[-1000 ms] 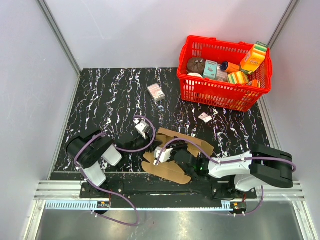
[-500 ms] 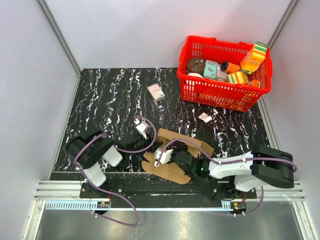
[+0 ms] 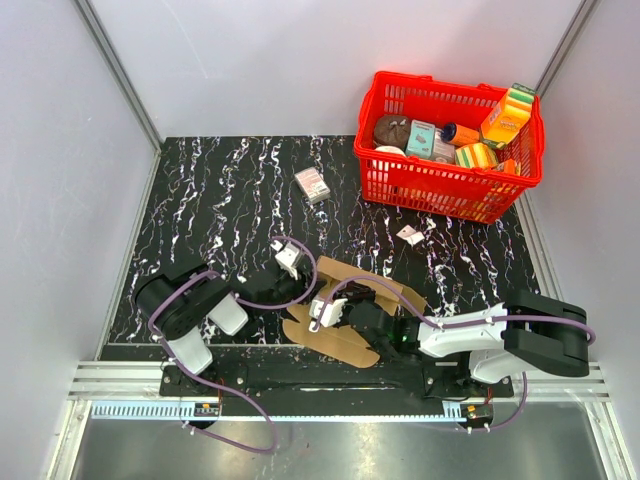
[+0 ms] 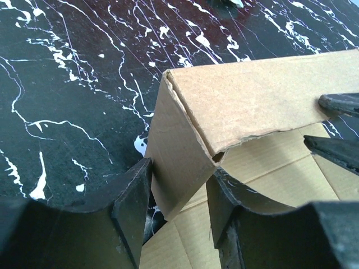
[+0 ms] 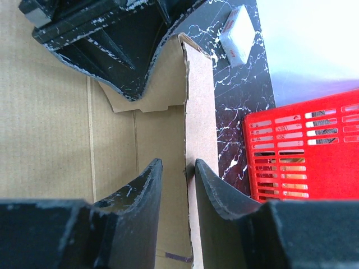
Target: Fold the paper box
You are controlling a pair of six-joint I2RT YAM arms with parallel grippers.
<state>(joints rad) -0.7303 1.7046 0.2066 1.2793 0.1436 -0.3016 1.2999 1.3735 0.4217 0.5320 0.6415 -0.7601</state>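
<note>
**A:** We start with the paper box (image 3: 340, 342); plain brown cardboard, matte and unprinted, its inner face ribbed with fine corrugation lines. It lies at the near edge of the table (image 3: 200, 200), between the two arms.

**B:** We see it half formed. The base panel lies flat, with rounded, notched tabs at its near-left end; one long panel stands up along the far side, sharply creased, its cut edge slightly frayed at the corner.

**A:** And the left gripper (image 4: 178, 182)?

**B:** We find it at the left end of that raised panel. Its black fingers stand narrow on either side of the folded end flap, each at or against the card; whether they pinch it we cannot tell.

**A:** The right gripper (image 5: 176, 168) sits over the base panel and straddles the raised panel narrowly. The outer finger is against the card, and a sliver of the floor panel shows beside the inner one; we cannot tell if it grips.

**B:** The two grippers are near each other along the same panel.

**A:** Further out, the table is black with white marble veining. A small white-and-pink carton (image 3: 313, 184) lies well apart, toward the far side; a red plastic basket (image 3: 440, 192) with lattice walls stands at the far right, holding colourful printed packs (image 3: 505, 115).
</note>
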